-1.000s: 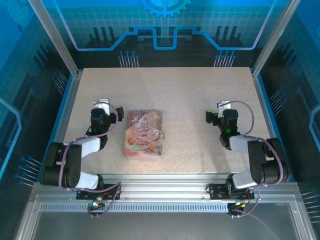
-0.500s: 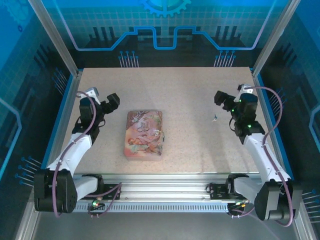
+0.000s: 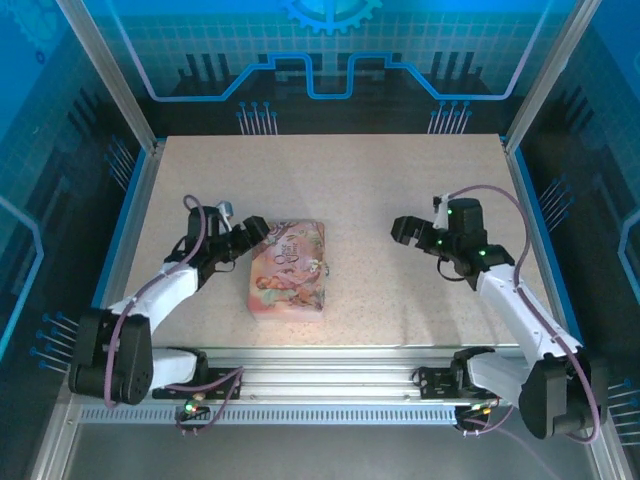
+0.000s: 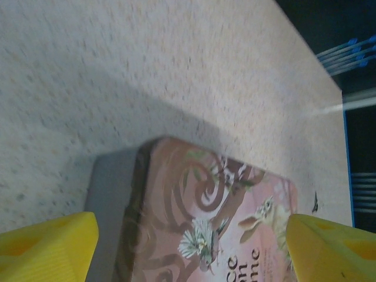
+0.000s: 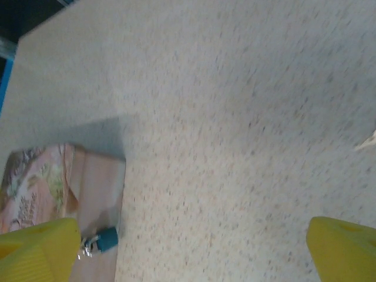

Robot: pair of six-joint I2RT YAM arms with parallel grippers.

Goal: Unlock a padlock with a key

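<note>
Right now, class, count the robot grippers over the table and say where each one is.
2. The left gripper is at the far-left corner of the pink box, jaws open. The right gripper hangs over the table to the box's right, jaws open too.

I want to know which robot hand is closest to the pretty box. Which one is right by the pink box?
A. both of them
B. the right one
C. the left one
C: in the top view the left gripper is at the far left corner of the pink box, while the right gripper hangs over bare table, well off to the box's right.
</note>
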